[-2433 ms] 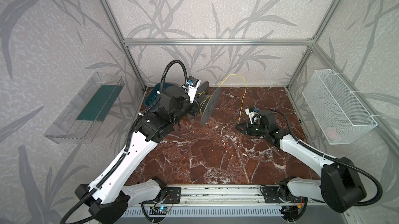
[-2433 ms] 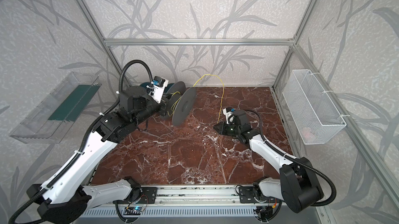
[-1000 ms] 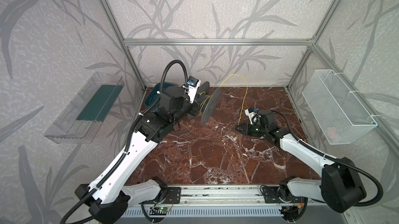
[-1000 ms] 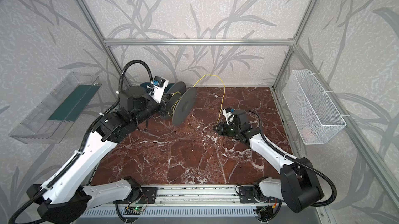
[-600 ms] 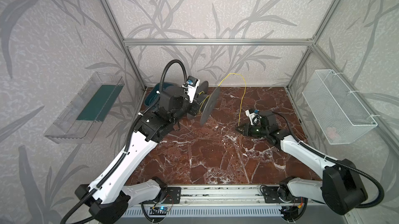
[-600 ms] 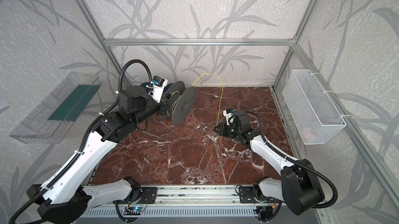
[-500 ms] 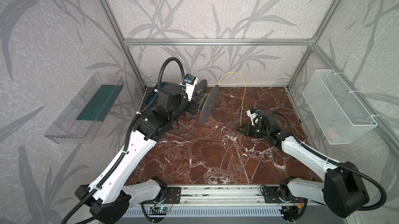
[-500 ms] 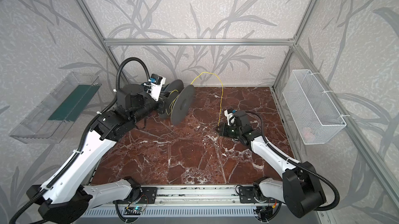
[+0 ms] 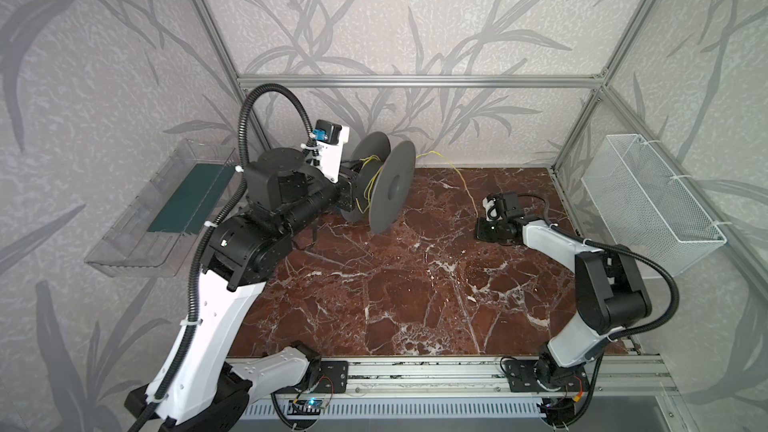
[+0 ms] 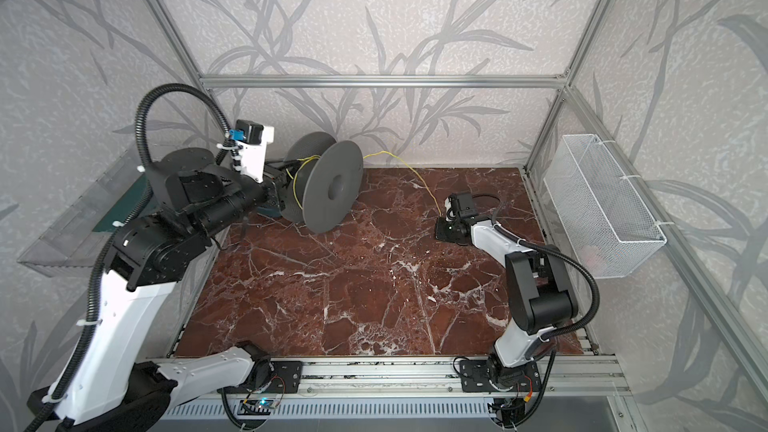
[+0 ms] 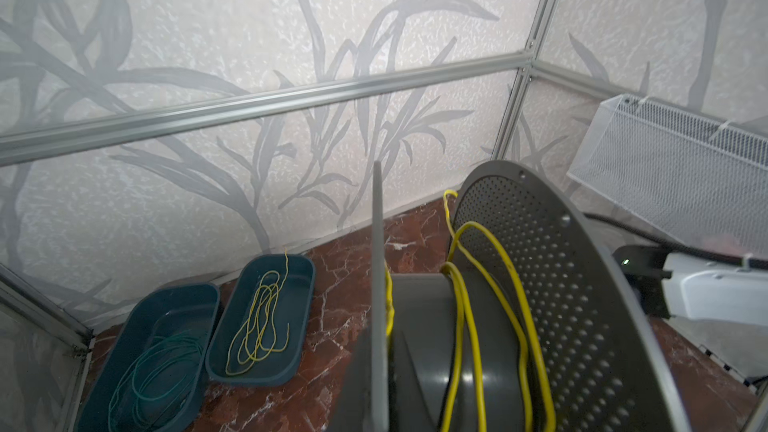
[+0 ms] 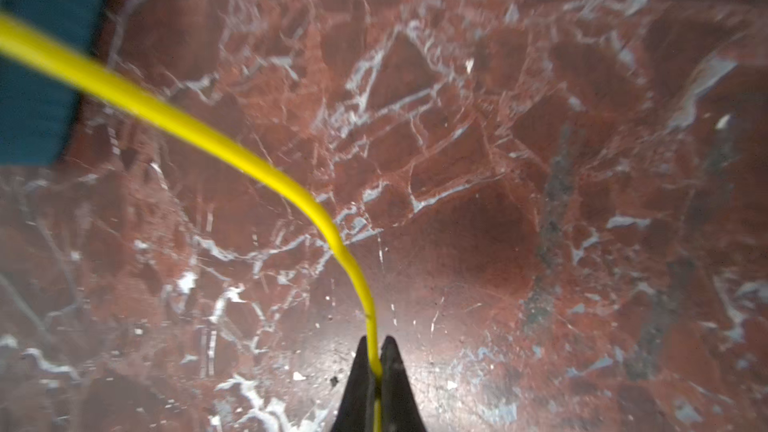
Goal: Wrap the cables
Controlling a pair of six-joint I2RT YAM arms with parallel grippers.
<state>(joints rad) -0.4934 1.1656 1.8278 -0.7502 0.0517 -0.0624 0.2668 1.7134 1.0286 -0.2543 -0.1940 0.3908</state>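
Your right tool (image 12: 374, 363) was pinched shut on the cable (image 12: 208, 134), which ran from its tips up to the spool (image 9: 392, 184). Your left tool (image 9: 351, 188) was shut too, gripping the spool, I think. You needed to keep the cable tight so the loops lay snug.

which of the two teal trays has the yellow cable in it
The tray nearer the spool: a loose yellow cable lies coiled in it, beside the spool. The farther tray holds only thin green wire.
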